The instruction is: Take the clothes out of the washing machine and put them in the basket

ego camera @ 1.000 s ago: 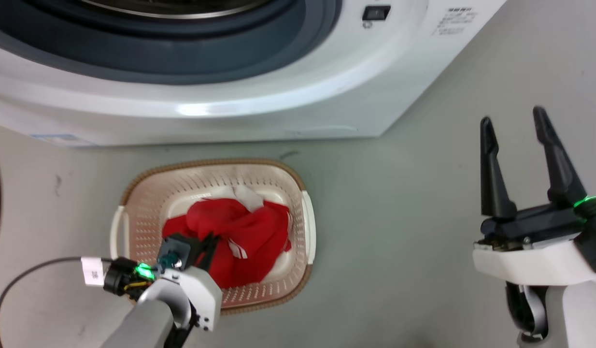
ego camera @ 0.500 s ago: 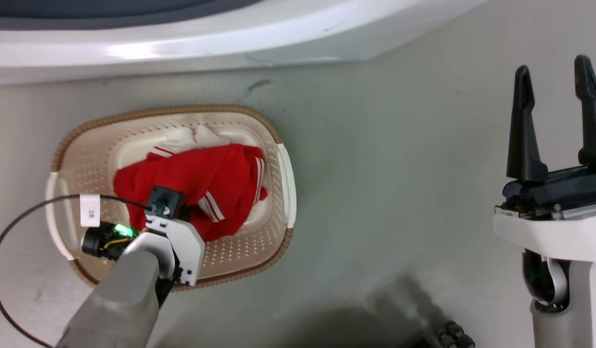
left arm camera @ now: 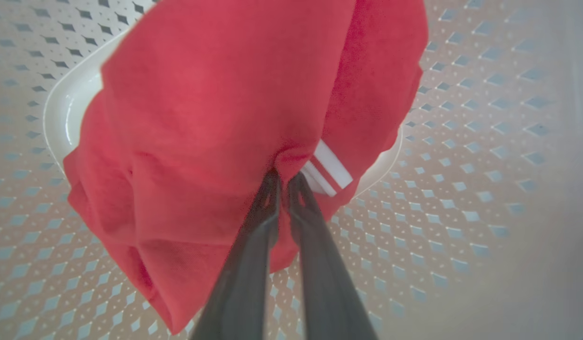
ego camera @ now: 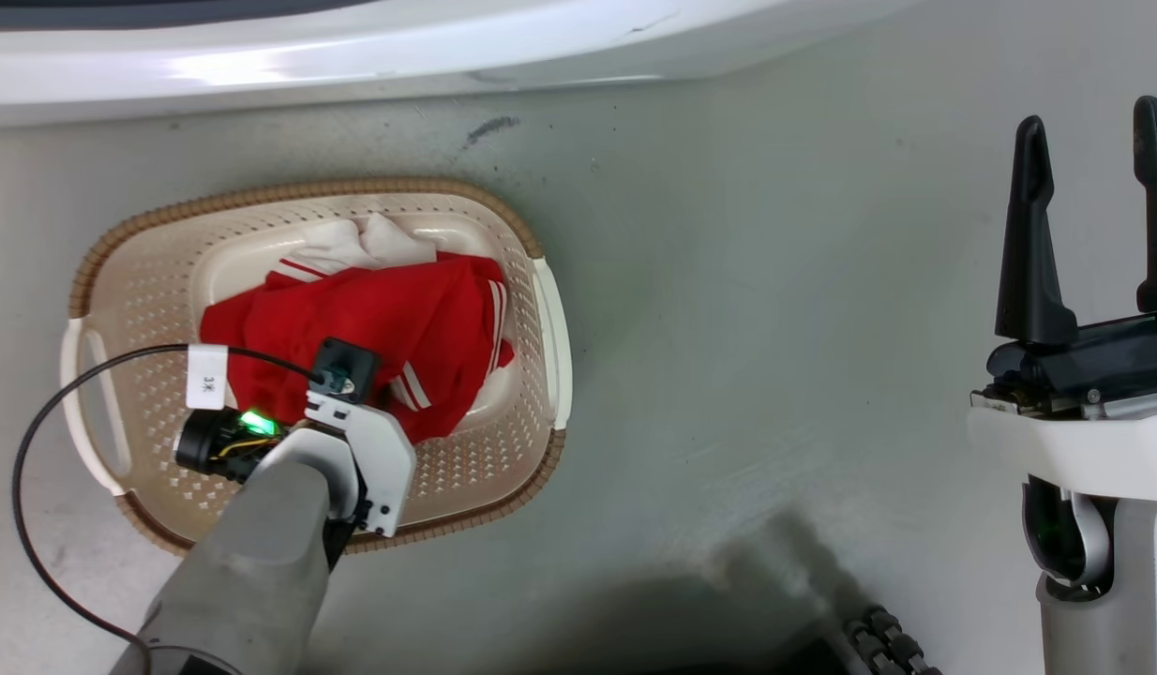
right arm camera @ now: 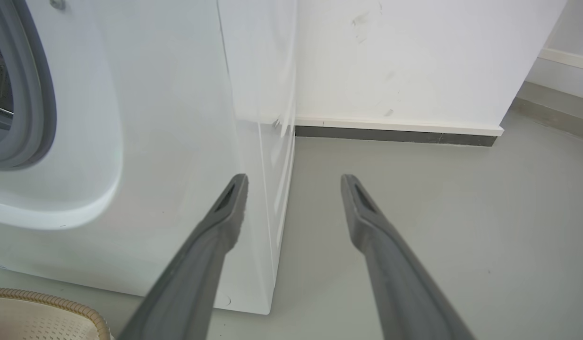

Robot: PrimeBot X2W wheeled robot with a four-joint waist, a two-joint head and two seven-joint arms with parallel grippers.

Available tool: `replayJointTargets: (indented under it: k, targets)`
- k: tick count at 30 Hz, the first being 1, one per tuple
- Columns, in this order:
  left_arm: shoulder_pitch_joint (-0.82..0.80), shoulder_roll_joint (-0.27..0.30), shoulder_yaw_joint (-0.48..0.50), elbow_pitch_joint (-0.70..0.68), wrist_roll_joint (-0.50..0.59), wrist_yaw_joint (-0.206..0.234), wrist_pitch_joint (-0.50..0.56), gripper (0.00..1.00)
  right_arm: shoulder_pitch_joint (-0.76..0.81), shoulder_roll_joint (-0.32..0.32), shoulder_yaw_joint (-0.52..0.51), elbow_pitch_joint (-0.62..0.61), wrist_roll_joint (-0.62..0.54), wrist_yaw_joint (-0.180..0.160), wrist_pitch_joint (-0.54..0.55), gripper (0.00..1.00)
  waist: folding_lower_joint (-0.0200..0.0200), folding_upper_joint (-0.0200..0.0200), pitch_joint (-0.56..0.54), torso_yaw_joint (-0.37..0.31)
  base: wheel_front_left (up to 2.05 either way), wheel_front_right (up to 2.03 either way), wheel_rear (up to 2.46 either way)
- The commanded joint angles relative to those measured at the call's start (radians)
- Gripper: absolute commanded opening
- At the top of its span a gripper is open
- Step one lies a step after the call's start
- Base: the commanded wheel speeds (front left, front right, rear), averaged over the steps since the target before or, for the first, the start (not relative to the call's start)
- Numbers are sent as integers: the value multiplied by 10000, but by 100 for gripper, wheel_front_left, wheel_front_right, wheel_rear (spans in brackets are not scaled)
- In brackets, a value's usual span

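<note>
The red clothes (ego camera: 372, 337) with white stripes lie heaped in the cream basket (ego camera: 147, 281) on the floor below the washing machine (ego camera: 353, 56). My left arm reaches down over the basket's near side. Seen from the left wrist, my left gripper (left arm camera: 284, 178) is slightly open and opening, around a fold of the red clothes (left arm camera: 201, 118) beside a white stripe. At the right, clear of the basket, my right gripper (ego camera: 1094, 141) stands open with nothing between its fingers. From the right wrist, the right gripper (right arm camera: 294, 182) points past the washing machine (right arm camera: 154, 141) corner, with the basket (right arm camera: 46, 307) rim at lower left.
A black cable (ego camera: 35, 450) with a white tag loops from my left wrist over the basket's left side. Bare grey floor (ego camera: 775, 328) lies between basket and right arm. A white wall (right arm camera: 405, 61) with a baseboard stands behind the machine. A dark shadow and ribbed part (ego camera: 888, 637) show at the bottom.
The head camera has tilted down, so the machine front slid up out of view. My left gripper stays low in the basket on the red clothes; the right gripper stays open.
</note>
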Motion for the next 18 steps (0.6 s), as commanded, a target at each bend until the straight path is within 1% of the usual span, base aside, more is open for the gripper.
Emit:
replayJointTargets:
  k: [1,4,8,10,13,16,17,18]
  targets:
    - [-21,-73,7,40,-66,-32,-94,100,-156,3,-22,39,-3,-7,-20,100,-1,0,-194,95,0,0,0]
    - [117,-126,152,13,-197,184,-550,100,-25,3,-48,126,-38,-7,-19,100,-1,0,-581,209,0,0,0]
    - [448,-335,549,-246,-517,356,-808,100,247,3,-23,286,-91,-7,-19,100,-1,0,-1231,360,0,0,0]
    - [605,-323,760,-840,-573,477,-842,100,386,1,-5,347,-115,-7,-19,100,-1,0,-1611,458,0,0,0]
    - [1292,-227,1011,-1883,-318,667,-826,100,670,1,-3,446,-179,-7,-19,100,-1,0,-2212,621,0,0,0]
    - [1782,-219,1469,-2943,-113,885,-833,100,946,1,21,575,-223,-7,-19,100,-1,0,-2803,790,0,0,0]
    - [1782,-219,1469,-2943,-113,885,-833,100,946,1,21,575,-223,-7,-19,100,-1,0,-2803,790,0,0,0]
    - [1970,-238,1623,-3282,0,934,-832,100,1026,1,27,614,-252,-7,-21,100,-1,0,-2986,842,0,0,0]
